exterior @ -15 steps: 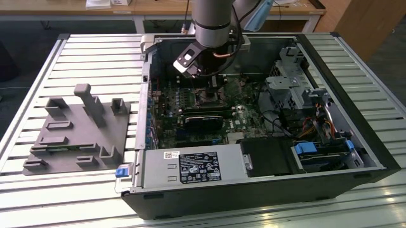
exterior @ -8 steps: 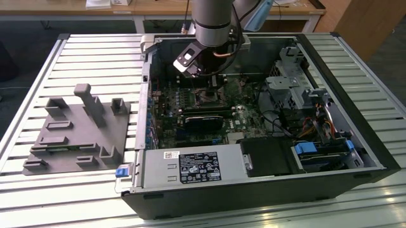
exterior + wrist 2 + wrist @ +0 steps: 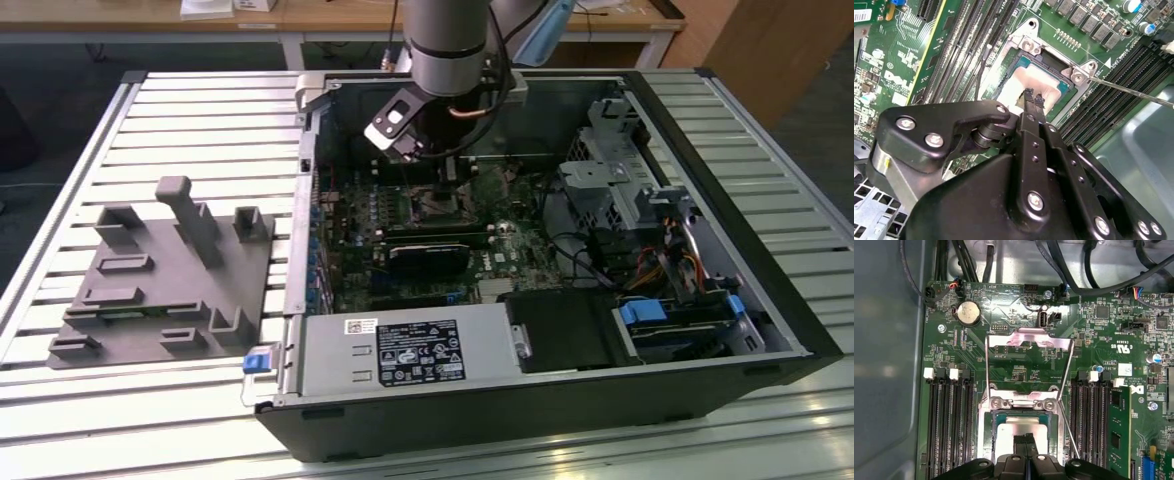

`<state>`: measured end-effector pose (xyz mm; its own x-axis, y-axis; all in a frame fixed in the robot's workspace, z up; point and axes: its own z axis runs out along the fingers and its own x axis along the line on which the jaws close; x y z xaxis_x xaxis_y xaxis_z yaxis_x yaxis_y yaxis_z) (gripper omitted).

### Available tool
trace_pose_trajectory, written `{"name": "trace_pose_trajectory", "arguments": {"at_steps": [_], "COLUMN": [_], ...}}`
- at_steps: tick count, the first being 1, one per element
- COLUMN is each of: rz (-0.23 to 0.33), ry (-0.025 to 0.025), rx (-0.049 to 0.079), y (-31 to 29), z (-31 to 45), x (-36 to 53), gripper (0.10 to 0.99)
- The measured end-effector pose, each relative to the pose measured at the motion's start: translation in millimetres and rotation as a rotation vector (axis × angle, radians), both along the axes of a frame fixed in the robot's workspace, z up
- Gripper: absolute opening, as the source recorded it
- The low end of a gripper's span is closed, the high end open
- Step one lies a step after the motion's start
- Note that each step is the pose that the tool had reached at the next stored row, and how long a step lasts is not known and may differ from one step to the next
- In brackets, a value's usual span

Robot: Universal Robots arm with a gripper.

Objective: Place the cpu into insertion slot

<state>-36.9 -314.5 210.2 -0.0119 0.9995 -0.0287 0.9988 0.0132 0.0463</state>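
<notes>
The cpu (image 3: 1041, 80), a small flat square chip with a dull silver-grey metal top, lies inside the insertion slot (image 3: 1026, 45), the square socket with a silver metal frame on the green circuit board (image 3: 521, 250). In both wrist views the chip sits level within the frame, a dark green border showing around its edges. The socket's hinged metal cover plate (image 3: 1029, 337) stands raised on the far side of the frame, and the thin wire lever (image 3: 1129, 92) juts out sideways, unlatched.

The black gripper (image 3: 1032, 96) hangs directly over the chip's centre. Its jaws are drawn together, the two narrow fingertips (image 3: 1023, 440) side by side with only a hairline between them and nothing gripped there. Whether the tips touch the metal top cannot be told.

Long black memory slots (image 3: 949, 425) flank the socket on both sides.

In the exterior view, the grey robot arm (image 3: 447, 40) reaches down into the far part of the open black computer case (image 3: 534, 410). The case rests on a slatted metal table (image 3: 200, 100). A grey moulded holder (image 3: 160, 270) stands well apart, on the exterior view's left.
</notes>
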Motion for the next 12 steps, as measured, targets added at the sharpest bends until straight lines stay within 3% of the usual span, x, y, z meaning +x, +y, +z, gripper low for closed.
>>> {"name": "trace_pose_trajectory", "arguments": {"at_steps": [8,12], "rz": [0.0,0.0], "ry": [-0.0001,-0.0001], "rx": [0.0,0.0], "y": [0.0,0.0], "z": [7.6,15.0], "x": [0.1,0.1], "gripper": [0.106,0.106]}}
